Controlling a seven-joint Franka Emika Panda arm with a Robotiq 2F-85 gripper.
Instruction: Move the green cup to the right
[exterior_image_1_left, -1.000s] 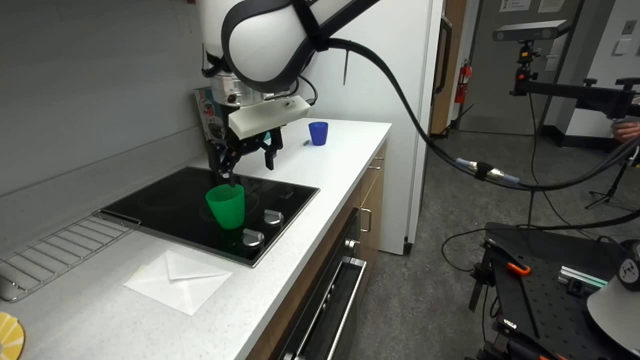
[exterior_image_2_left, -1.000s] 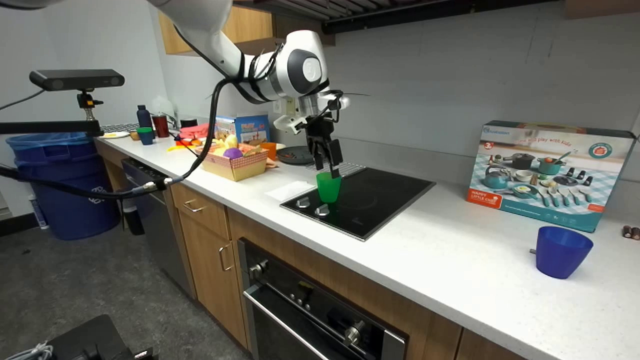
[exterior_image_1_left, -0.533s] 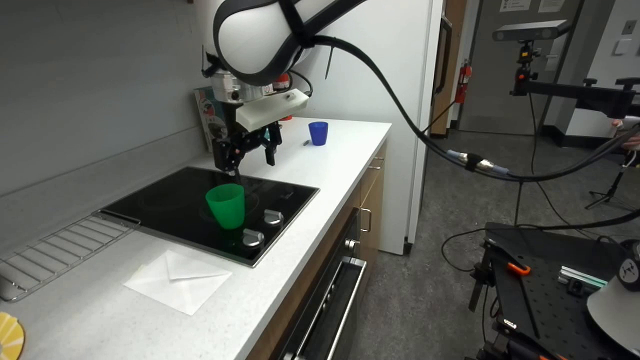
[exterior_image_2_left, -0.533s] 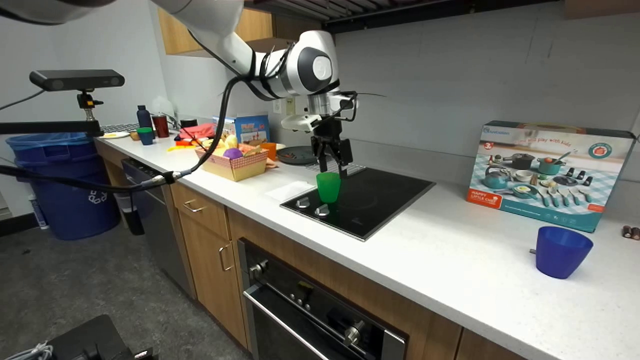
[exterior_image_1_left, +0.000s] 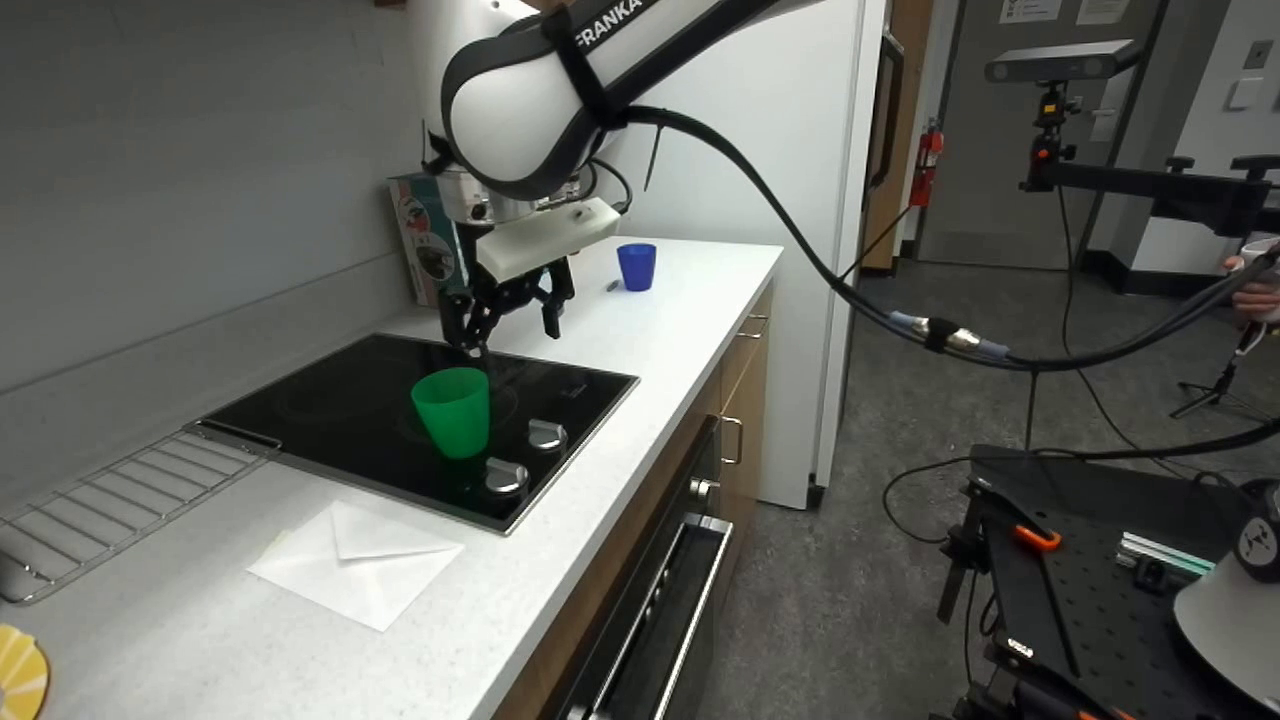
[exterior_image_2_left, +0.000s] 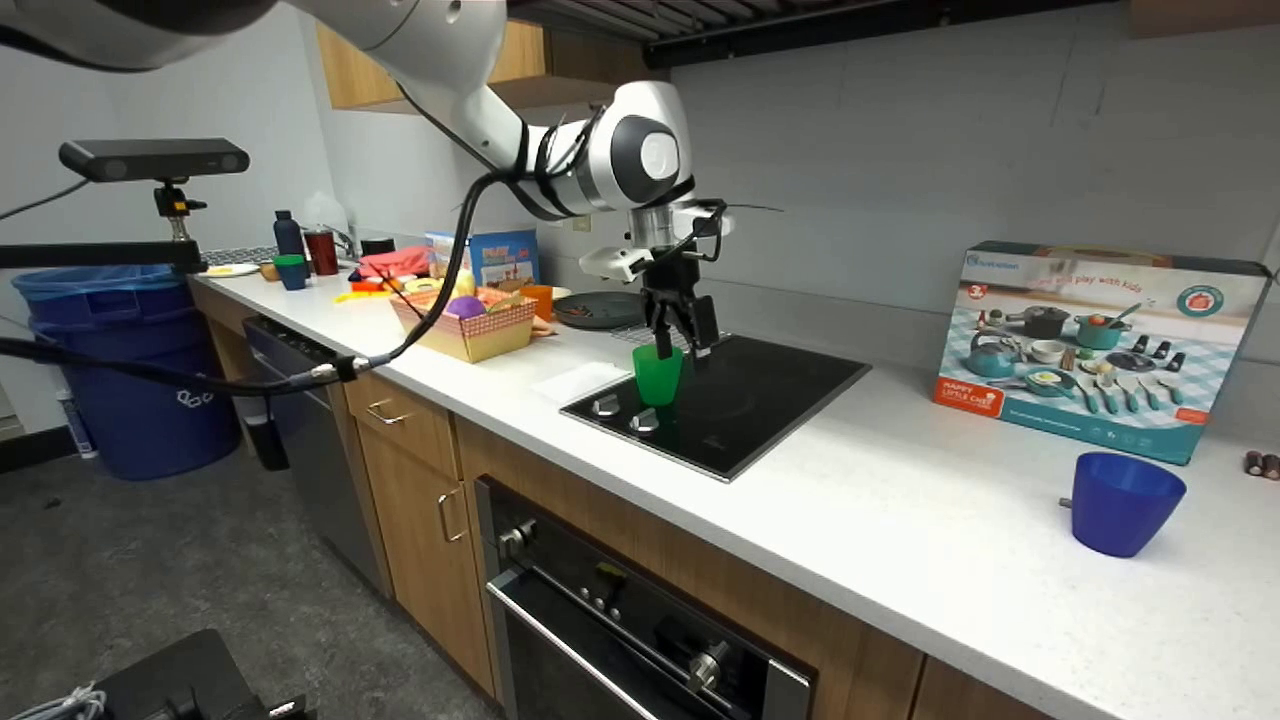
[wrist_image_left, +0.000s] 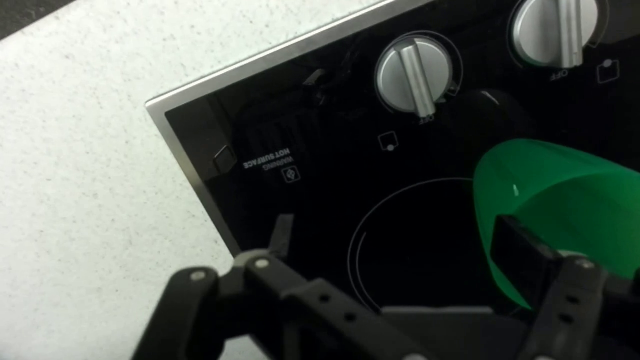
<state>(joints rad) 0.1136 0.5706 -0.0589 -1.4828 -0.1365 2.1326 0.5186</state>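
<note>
The green cup (exterior_image_1_left: 453, 415) stands on the black cooktop (exterior_image_1_left: 340, 390) close to its two knobs. It also shows in an exterior view (exterior_image_2_left: 657, 378) and at the right of the wrist view (wrist_image_left: 520, 167), partly cut off by the frame. My gripper (exterior_image_1_left: 512, 336) is open and holds nothing. It is above the cooktop, at rim height or a little higher, and mostly to one side of the cup. In the wrist view my gripper (wrist_image_left: 395, 235) has one finger overlapping the cup's rim and the other over bare cooktop. I cannot tell whether that finger touches the cup.
A dark blue cup (exterior_image_2_left: 1125, 505) and a toy kitchen box (exterior_image_2_left: 1090, 350) stand farther along the counter. A white envelope (exterior_image_1_left: 360, 565) and a wire rack (exterior_image_1_left: 130, 510) lie on the cup's other side, with a food basket (exterior_image_2_left: 470, 325) beyond. The wall runs behind the cooktop.
My open gripper has shifted sideways towards the blue cup's end of the counter, then dipped slightly. The green cup has not moved.
</note>
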